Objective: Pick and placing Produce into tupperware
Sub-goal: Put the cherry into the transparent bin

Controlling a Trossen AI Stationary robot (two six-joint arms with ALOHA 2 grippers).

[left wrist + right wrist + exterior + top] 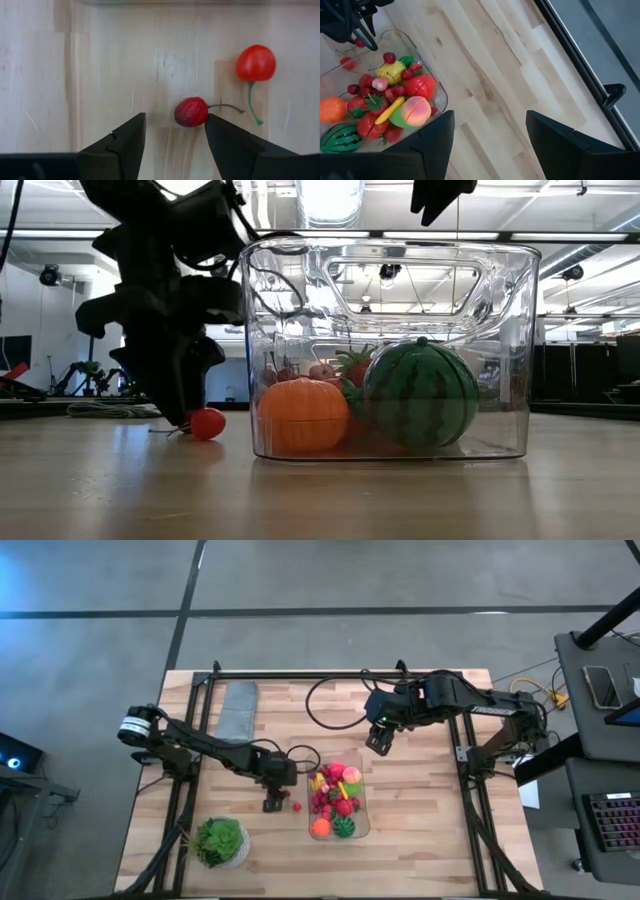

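The left gripper (pixel 175 132) is down at the table (pixel 420 830) just beside the tupperware (pixel 363 825), its fingers partly open and holding nothing. A dark red berry (pixel 191 111) lies between them, close against one finger and well off the middle of the gap. Its thin green stem runs out sideways, along the closing line, toward a brighter red cherry (pixel 255 63) lying near it, whose own stem runs past the tip of the berry's. The berry itself is nearly round, so it offers no real long axis; only the stem gives it a direction.

The step in hand looks like the approach to picking up one of the last loose pieces. The next move probably calls for shifting the gripper to centre the berry, then closing gently, since so small a round thing could squirt out.

The tupperware is already well filled with produce. The right gripper (pixel 490 145) hangs above the table beyond the tupperware, released and empty.
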